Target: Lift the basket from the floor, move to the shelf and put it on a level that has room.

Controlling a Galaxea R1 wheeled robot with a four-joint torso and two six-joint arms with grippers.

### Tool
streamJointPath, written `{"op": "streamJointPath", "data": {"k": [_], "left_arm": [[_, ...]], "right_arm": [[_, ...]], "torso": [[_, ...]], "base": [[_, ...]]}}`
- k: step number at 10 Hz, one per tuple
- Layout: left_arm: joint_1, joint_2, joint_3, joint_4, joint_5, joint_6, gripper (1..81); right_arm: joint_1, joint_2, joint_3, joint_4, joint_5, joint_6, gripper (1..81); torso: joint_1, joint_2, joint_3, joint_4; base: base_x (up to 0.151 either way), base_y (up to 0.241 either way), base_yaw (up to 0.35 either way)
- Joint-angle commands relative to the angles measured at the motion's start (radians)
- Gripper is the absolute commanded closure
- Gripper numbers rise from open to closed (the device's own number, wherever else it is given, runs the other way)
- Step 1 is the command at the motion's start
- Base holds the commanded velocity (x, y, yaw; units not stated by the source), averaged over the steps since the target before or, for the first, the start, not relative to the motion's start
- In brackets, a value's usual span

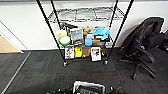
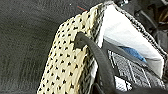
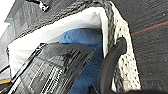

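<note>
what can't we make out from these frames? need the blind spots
- Basket, head view: cut off by the lower edge, so its base and whether it rests on the floor are hidden.
- Shelf, head view: top cut off by the upper edge.
- Items on the lower tiers, head view: too blurred to identify.
- Both wrist views: a dark basket handle shows over the rim, but no fingers are in sight, so jaw closure is unclear.

No text, brand or number can be read. Pale print is seen on a black packet [image 3: 57,70] lying in the basket [image 3: 125,65], but its lines are too blurred to be made out. Printed cards and boxes [image 1: 76,35] are stood on the shelf [image 1: 85,15]; their lettering is likewise illegible.
</note>
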Motion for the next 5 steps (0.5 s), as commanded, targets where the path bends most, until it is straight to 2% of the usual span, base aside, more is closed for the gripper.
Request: {"op": "streamJointPath", "data": {"k": [1, 5], "left_arm": [[-0.089, 0.013, 0.019, -0.024, 0.047, -0.017, 81.1], [-0.089, 0.052, -0.014, -0.026, 0.068, -0.016, 81.1]], "right_arm": [[0.107, -0.007, 0.043, 0.036, -0.07, 0.0, 81.1], [0.113, -0.028, 0.065, 0.039, -0.068, 0.0, 81.1]], "torso": [[-0.063, 0.098, 0.072, 0.0], [-0.153, 0.236, 0.164, 0.0]], "base": [[0.0, 0.0, 0.0], [0.0, 0.0, 0.0]]}}
